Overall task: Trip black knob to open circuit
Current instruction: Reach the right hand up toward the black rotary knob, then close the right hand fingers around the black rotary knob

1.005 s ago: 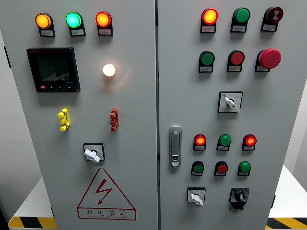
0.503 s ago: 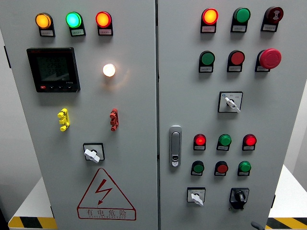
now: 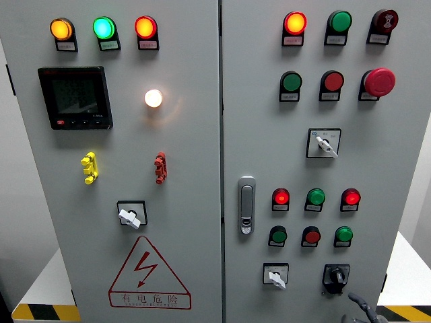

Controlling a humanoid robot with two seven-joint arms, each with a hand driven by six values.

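My right hand (image 3: 360, 311) sits at the bottom edge, just below and right of the knob (image 3: 335, 276); a switch (image 3: 275, 275) lies to its left.

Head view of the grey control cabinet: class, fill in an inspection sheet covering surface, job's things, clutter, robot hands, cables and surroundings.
Surface: grey metal two-door cabinet, doors shut.
Job's things: black rotary knob at the right door's lower right, untouched.
Clutter: nothing seen.
Robot hands: grey fingers of the right robot hand rising at the bottom edge below the knob, apart from it; left not in view.
Cables: nothing seen.
Surroundings: lit orange, green and red round lamps, red mushroom stop button, yellow-black floor stripes.
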